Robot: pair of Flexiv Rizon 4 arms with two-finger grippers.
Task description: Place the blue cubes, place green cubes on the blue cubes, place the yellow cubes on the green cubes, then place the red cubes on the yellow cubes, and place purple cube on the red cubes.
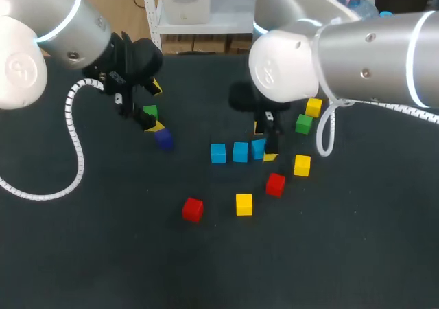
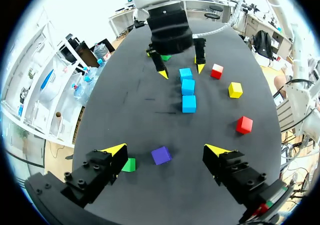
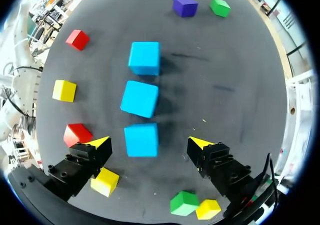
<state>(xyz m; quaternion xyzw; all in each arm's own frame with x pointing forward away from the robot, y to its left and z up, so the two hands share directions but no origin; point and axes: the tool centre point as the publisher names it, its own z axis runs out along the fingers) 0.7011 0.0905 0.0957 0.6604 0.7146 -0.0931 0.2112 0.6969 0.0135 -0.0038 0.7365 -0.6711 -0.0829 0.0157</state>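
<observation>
The head camera sits high behind the robot and looks down on the whole table (image 1: 103, 254), with both arms entering from the sides. The left wrist camera rides above the left pincer (image 2: 165, 149), tilted to look far across the table towards the right pincer (image 2: 181, 71). The right wrist camera hangs close over the row of blue cubes (image 3: 141, 99), facing almost straight down. All three views share that row and the purple cube (image 3: 185, 6).

Black matte table (image 1: 103, 254), evenly lit, faint soft shadows.
</observation>
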